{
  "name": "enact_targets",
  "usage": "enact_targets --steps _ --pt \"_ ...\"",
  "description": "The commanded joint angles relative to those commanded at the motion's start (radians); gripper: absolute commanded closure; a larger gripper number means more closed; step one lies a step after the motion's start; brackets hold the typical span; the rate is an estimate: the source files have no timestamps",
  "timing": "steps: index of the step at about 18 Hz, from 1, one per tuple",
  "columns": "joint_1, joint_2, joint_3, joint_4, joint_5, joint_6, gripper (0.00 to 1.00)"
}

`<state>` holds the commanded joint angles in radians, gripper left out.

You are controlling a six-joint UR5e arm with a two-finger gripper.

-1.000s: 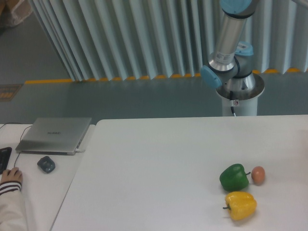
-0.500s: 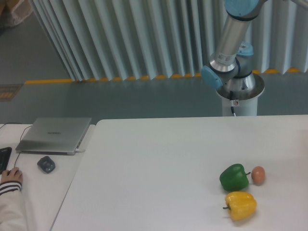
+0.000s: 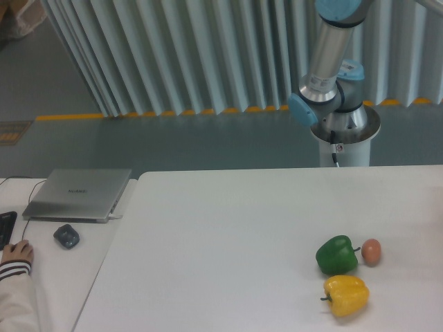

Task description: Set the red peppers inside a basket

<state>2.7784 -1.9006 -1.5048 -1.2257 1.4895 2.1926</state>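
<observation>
1. At the far left, a person's hand [image 3: 15, 252] is seen resting at the edge of a side desk, beside a dark mouse [image 3: 66, 236] and a closed laptop [image 3: 78, 194]. None of these belongs to the task, and that side is best kept out of any sweep of the arm.

2. The white table [image 3: 228, 235] is bare across its left and middle. No basket can be made out anywhere in view, so the drop-off place cannot be told.

3. Toward the right of the table, a green pepper [image 3: 337, 254] is seen with a small brownish egg-like thing [image 3: 372, 252] just beside it, and a yellow pepper [image 3: 346, 295] lies just in front of the green one.

4. No red pepper is visible on the table or elsewhere; where it is cannot be told.

5. Behind the table, only the base and lower links of the robot arm [image 3: 327, 66] are shown, rising out of the top of the picture. The gripper is out of view, so whether its fingers are apart, closed or carrying something cannot be told.

6. For the step in hand, judged cautiously: the red pepper and basket should be located before any descent is made, and the green and yellow peppers should not be taken for the target.
</observation>
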Motion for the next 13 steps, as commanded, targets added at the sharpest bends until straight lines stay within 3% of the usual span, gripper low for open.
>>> enact_targets --steps 6,10,13 --pt "-0.158 0.032 0.000 0.005 0.037 -0.224 0.00" --pt "-0.218 0.037 -0.012 0.009 0.069 -0.254 0.00" --pt "-0.279 0.063 -0.043 0.009 0.061 -0.348 0.00"
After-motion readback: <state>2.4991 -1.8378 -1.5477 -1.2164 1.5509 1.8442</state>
